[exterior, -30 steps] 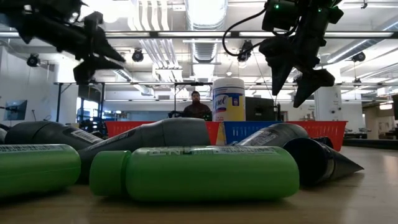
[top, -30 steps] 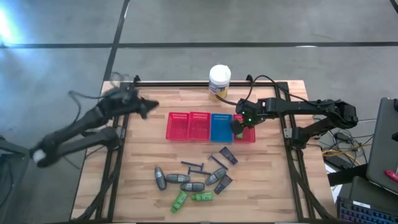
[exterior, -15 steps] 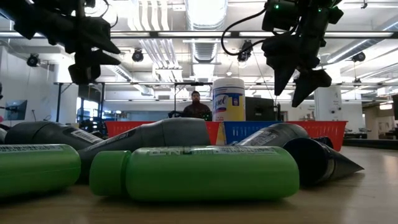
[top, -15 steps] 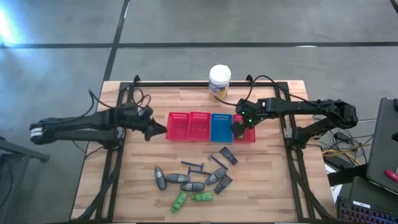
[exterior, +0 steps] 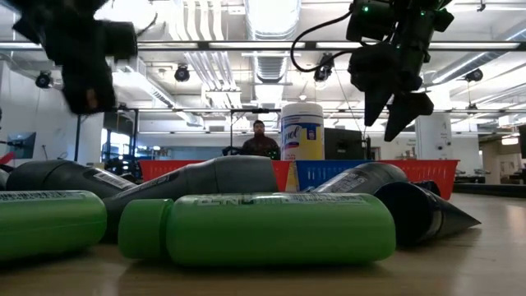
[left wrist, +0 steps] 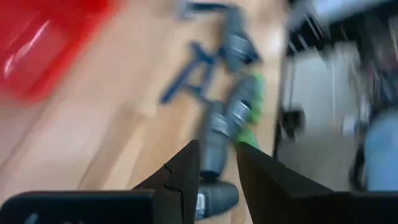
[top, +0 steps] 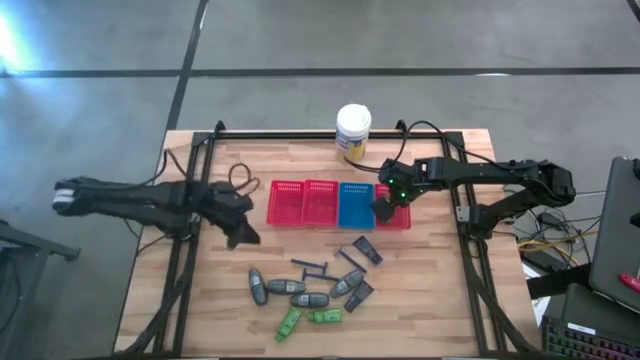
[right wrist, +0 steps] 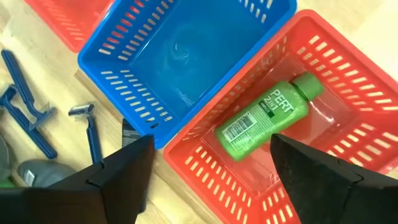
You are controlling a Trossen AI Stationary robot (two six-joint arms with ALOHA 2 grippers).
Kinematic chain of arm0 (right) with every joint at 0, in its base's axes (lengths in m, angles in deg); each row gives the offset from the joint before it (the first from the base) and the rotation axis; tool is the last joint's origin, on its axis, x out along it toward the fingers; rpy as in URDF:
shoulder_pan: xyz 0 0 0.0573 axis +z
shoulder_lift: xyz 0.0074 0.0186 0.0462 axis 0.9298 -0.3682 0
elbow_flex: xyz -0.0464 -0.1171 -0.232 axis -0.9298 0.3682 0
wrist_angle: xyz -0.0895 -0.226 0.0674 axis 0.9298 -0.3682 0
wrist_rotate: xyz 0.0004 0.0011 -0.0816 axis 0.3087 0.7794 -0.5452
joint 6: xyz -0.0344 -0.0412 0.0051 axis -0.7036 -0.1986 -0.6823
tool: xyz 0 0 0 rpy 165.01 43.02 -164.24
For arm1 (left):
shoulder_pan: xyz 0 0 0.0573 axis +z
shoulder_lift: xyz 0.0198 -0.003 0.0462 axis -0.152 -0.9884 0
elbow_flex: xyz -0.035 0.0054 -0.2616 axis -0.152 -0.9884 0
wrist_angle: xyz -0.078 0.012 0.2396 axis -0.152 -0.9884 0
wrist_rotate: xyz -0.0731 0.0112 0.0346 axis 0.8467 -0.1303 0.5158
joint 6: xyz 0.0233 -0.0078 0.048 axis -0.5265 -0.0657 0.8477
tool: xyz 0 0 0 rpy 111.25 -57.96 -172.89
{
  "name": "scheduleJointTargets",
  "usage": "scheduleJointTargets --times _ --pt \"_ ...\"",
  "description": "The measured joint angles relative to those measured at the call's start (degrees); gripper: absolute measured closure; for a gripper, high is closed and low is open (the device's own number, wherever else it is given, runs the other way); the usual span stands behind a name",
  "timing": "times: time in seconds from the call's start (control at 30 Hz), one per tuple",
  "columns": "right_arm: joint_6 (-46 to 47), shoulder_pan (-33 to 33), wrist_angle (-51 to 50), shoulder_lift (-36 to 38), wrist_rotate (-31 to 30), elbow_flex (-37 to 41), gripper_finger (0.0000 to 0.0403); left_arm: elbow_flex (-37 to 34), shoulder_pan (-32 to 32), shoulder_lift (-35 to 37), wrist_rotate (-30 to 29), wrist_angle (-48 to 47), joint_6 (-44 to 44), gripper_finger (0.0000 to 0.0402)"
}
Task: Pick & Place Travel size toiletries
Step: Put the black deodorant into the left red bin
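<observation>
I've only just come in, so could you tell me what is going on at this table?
Two robot arms are sorting toiletries into baskets. The right gripper hangs open over the far-right red basket, where a green bottle lies loose. The left gripper is over bare table beside the baskets, fingers nearly together and empty, pointing toward the pile of tubes not yet picked.

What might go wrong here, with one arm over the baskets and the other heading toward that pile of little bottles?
The left pincer nears the cluster of toiletries, which lie close together; closing on one grey tube may nudge its neighbours. The right pincer, open above the red basket holding a green bottle, hangs high enough that it should clear the basket's rim when it moves off.
</observation>
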Motion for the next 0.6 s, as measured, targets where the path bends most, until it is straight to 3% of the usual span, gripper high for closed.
scheduleJointTargets --times 0.13,0.27,0.6 --pt "-1.96 -0.01 0.0 0.0 0.0 0.0 0.007 4.81 -10.27 -4.47 -1.45 -1.97 19.49 0.0291" --pt "-3.05 -0.01 -0.02 0.0 -0.02 0.0 0.006 8.2 -16.18 -11.03 -8.25 -7.65 20.97 0.0291" --pt "-7.45 -0.18 -0.02 0.0 -0.06 0.0 0.0058 13.08 -22.78 -26.02 -1.18 -8.07 43.18 0.0291"
